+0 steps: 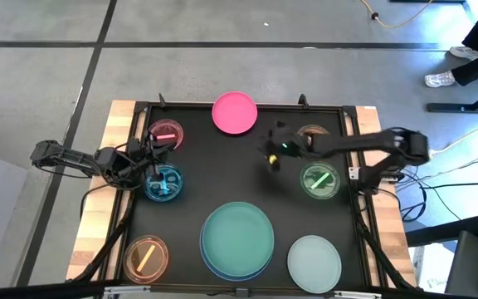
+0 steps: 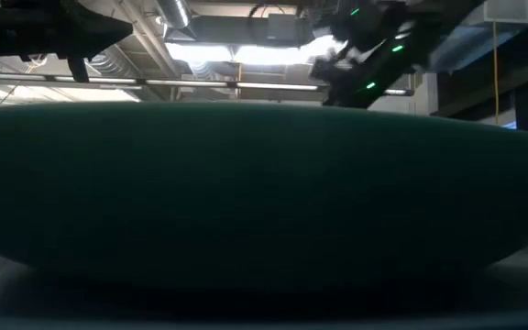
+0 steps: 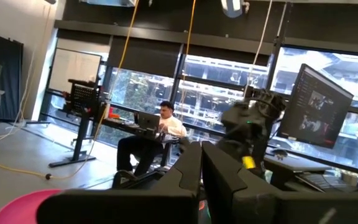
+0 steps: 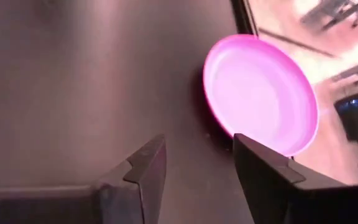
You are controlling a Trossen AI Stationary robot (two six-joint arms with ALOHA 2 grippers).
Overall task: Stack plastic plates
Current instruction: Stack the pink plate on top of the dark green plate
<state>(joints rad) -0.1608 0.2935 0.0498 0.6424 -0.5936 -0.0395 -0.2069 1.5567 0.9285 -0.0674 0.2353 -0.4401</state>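
The large pink plate (image 1: 235,113) lies flat by the table's far edge and also shows in the right wrist view (image 4: 260,93). My right gripper (image 1: 270,158) (image 4: 197,168) hovers open and empty just near-right of it. A teal plate (image 1: 237,235) rests on a light blue one (image 1: 222,267) at the near edge. The pale mint plate (image 1: 314,262) lies to their right. Small plates lie flat: pink (image 1: 166,134), blue (image 1: 163,183), orange (image 1: 146,257), green (image 1: 319,180) and a brownish one (image 1: 312,133) partly under the right arm. My left gripper (image 1: 149,162) (image 3: 202,177) waits, shut, pointing level between the small pink and blue plates.
The plates lie on a black mat (image 1: 222,174) with a raised frame, set on a wooden table (image 1: 98,216). In the low view the teal plate's wall (image 2: 246,183) fills the picture and hides the table behind it. A seated person (image 3: 160,134) shows far beyond the table.
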